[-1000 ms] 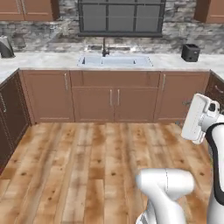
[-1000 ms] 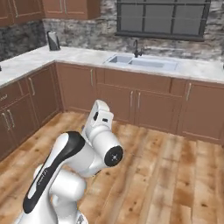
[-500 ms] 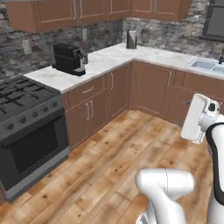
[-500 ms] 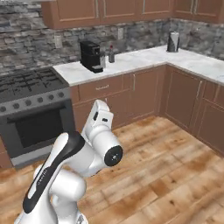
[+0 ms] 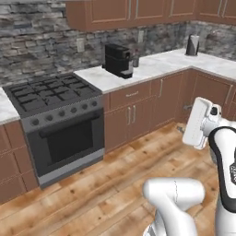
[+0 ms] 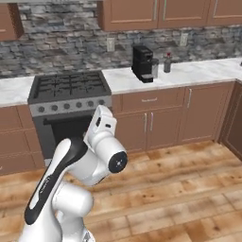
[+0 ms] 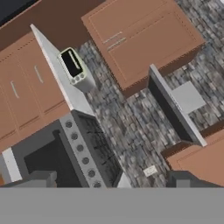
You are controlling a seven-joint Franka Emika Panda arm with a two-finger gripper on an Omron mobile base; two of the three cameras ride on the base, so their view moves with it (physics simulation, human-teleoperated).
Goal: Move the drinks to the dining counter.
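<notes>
Drinks — one slim dark bottle (image 6: 167,62) and a paler one (image 6: 154,68) — stand on the marble worktop (image 6: 198,72) just beside the black coffee machine (image 6: 142,63), well apart from the gripper (image 7: 109,181), jaws spread wide, empty.

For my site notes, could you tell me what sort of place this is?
A home-style kitchen, rendered: a gas stove with an oven below, a black coffee machine on a marble worktop, and brown wooden cabinets.

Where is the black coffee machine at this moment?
The coffee machine stands on the marble worktop, right of the stove against the stone wall, with a small bottle further right.
</notes>
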